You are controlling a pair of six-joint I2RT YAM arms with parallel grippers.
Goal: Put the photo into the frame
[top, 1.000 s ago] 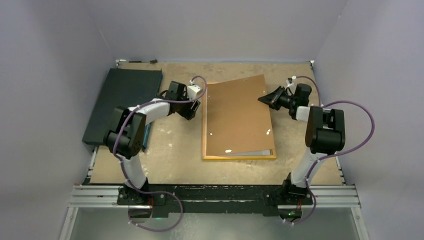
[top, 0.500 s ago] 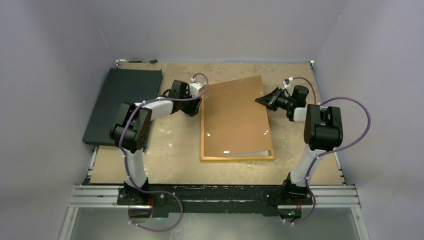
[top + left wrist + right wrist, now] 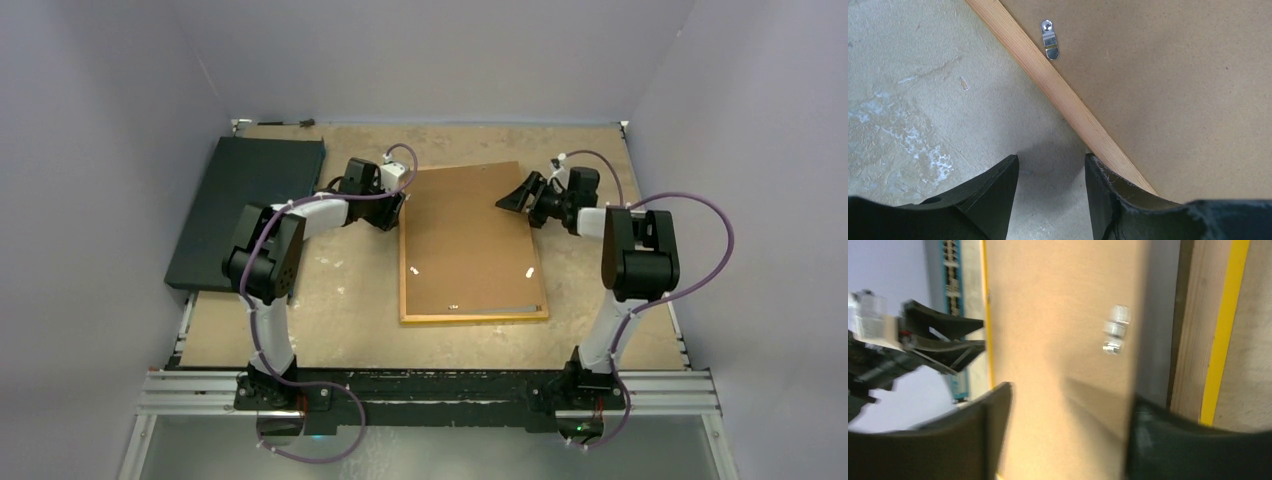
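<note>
From above, the frame point(image 3: 470, 318) lies back-up in the middle of the table point(image 3: 340, 300). The brown backing board point(image 3: 470, 240) rests on it, slightly askew. A thin grey-blue sliver point(image 3: 505, 308) shows at the board's near edge; I take it for the photo, sandwiched under the board, though it is too slim to be sure. My left gripper point(image 3: 393, 214) sits at the frame's far-left corner and my right gripper point(image 3: 512, 200) at the board's far-right corner, I judge so that the two can square the board into the recess. The dark slab point(image 3: 250, 205) lies apart along the table's left edge.

My left wrist view shows that gripper's fingers spread with only bare table between them, holding nothing. The right finger point(image 3: 1108, 190) is just against the frame's wooden rail point(image 3: 1048, 80), which suits bracing the frame against sliding. A metal turn clip point(image 3: 1049, 39) lies on the board beside the rail.

My right wrist view is blurred. The fingers stand apart, released, with the board beyond them and nothing clamped. A grey band runs between the board and the frame's rail; I cannot tell if it is photo or shadow.
</note>
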